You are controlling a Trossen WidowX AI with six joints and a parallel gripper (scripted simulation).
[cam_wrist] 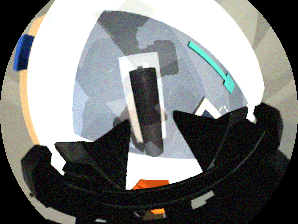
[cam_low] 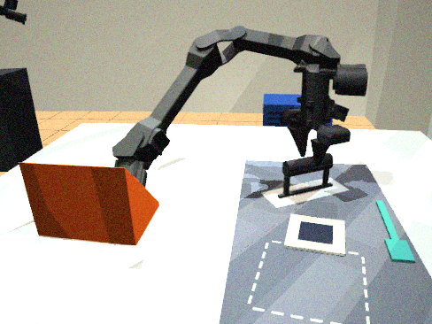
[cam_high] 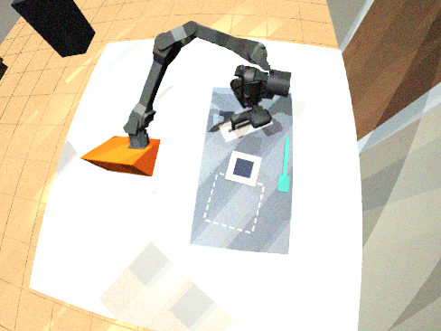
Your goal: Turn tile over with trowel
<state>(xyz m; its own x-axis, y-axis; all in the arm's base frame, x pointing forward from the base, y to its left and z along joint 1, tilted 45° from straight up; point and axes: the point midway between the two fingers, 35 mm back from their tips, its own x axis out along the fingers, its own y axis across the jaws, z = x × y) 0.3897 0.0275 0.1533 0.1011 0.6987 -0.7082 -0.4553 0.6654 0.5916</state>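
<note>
The trowel (cam_high: 239, 121) (cam_low: 305, 165) (cam_wrist: 144, 90) has a black raised handle on two posts above a flat pale blade, which lies at the mat's far end. My gripper (cam_high: 250, 110) (cam_low: 310, 158) (cam_wrist: 150, 117) is open just over the handle; in the wrist view the fingertips appear on either side of it, with no visible grip. The pale tile (cam_high: 244, 168) (cam_low: 316, 233) (cam_wrist: 210, 106) lies flat with its dark square facing up. Its near edge overlaps the far side of the dashed outline (cam_high: 251, 231) (cam_low: 298, 316).
A flat teal tool (cam_high: 284, 183) (cam_low: 399, 250) (cam_wrist: 228, 83) lies along the mat's right side. The grey mat (cam_high: 271, 235) (cam_low: 239, 266) is on the white table. An orange wedge (cam_high: 122, 151) (cam_low: 84, 204) stands by the arm's base. A blue box (cam_low: 279, 106) is beyond the table.
</note>
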